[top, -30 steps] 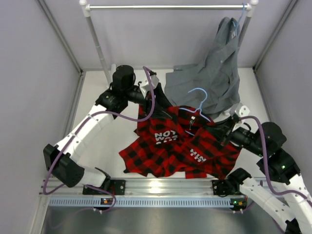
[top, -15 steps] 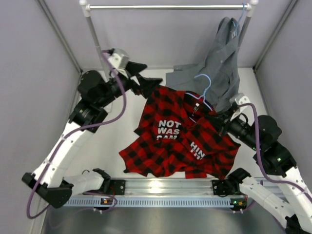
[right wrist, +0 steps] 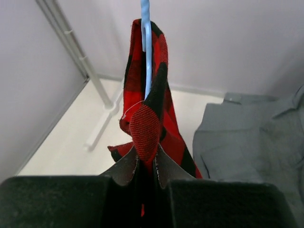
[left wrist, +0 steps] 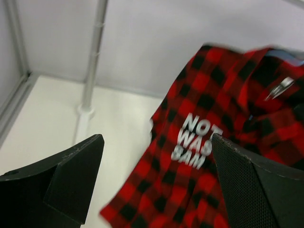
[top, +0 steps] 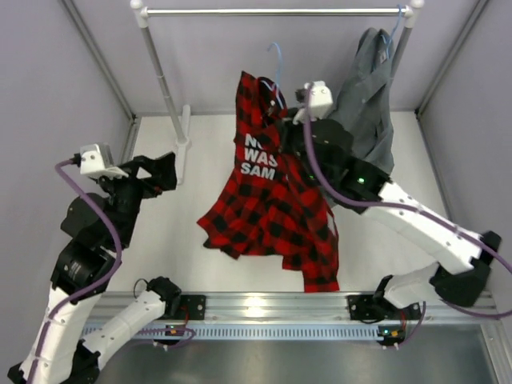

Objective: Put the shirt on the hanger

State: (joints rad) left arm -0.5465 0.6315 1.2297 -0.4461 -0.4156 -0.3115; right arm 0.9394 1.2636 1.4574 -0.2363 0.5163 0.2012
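Right claw [right wrist: 145, 164] is clenched on the shirt [top: 272, 200] near its collar; I see red cloth pinched between its fingers [right wrist: 124, 167]. It holds the top of the shirt up in the air. The blue wire of the hanger [top: 277, 62] goes down into the cloth, and its hook stands above the collar, below the rail [top: 272, 11] and not on it. The hem lies on the table [top: 184, 232]. Left claw [top: 162, 173] is released, jaws wide apart, well left of the shirt, touching nothing. A grey shirt [top: 370, 88] hangs on the rail at the right.
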